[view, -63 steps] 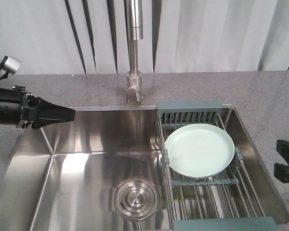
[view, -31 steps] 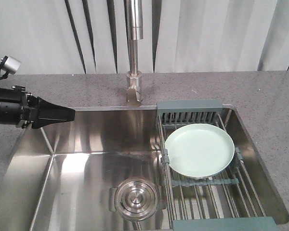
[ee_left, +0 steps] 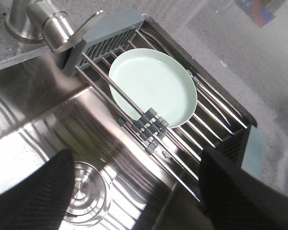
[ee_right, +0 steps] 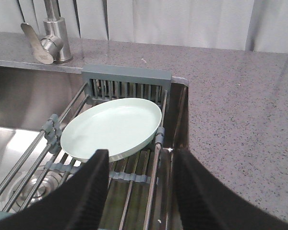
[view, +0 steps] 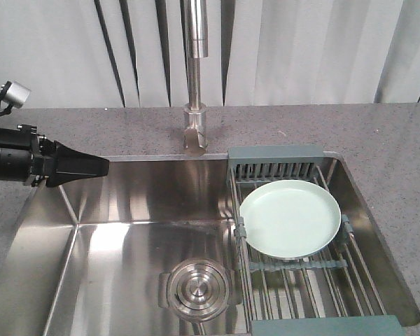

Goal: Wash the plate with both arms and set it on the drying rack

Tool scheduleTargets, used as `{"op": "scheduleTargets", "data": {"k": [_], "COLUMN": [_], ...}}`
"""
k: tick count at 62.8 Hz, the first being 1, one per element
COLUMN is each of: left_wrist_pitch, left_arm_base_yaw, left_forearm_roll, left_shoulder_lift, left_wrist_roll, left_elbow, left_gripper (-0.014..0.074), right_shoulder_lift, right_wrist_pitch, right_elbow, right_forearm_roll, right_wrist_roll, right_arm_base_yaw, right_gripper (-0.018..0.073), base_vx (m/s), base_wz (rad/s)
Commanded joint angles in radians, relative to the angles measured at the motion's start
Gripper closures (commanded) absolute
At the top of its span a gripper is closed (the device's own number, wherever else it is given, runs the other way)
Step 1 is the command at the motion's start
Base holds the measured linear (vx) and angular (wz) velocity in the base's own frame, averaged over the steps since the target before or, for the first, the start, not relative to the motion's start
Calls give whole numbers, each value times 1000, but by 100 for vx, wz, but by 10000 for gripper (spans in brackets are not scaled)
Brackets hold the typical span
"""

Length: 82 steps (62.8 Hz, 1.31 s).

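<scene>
Left gripper (view: 91,166): I hold it over the sink's left rim, pointing toward the basin. In the front view the tips read as a single point, but my left wrist view shows both fingers spread wide with nothing between them. Risk: swinging right from here, it could clip the faucet (view: 194,77).

Sink (view: 119,210): steel basin, round drain (view: 198,289) near the front edge. Risk: a wet plate dropped here would strike bare steel.

Drying rack (view: 294,276): steel rods with grey-blue end pieces, spanning the sink's right end.

Plate (view: 289,218): pale mint green, lying flat on the rack's rods toward the back end, touching no gripper. I judge placing already done. Risk: it lies close to the rack's inner side; a knock from either arm could slide it across the smooth rods into the basin.

Right gripper (ee_right: 137,184): absent from the front view; its wrist view shows the fingers parted wide, empty, well clear of the plate. Risk: a long forward sweep could nudge the plate.
</scene>
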Motion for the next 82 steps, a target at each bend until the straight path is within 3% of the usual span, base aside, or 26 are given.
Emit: {"op": "scheduleTargets", "data": {"k": [1, 72, 77, 82], "left_wrist_pitch": [56, 31, 56, 59], "left_arm_base_yaw": [2, 2, -3, -26], "left_forearm_roll": [-65, -66, -67, -72], "left_shoulder_lift": [-43, -43, -43, -43], "left_wrist_roll": [1, 0, -1, 4], "left_elbow": [-23, -23, -23, -24], "left_gripper": [79, 80, 106, 190], "right_shoulder_lift": [11, 11, 11, 11], "right_wrist_pitch": [-72, -71, -71, -71], "right_elbow": [-25, -25, -25, -25], "right_forearm_roll": [3, 3, 3, 3], "right_wrist_roll": [-14, -14, -14, -14], "right_arm_base_yaw": [-3, -3, -3, -3], "right_gripper": [230, 230, 230, 230], "base_vx": [0, 0, 0, 0], "base_wz": [0, 0, 0, 0]}}
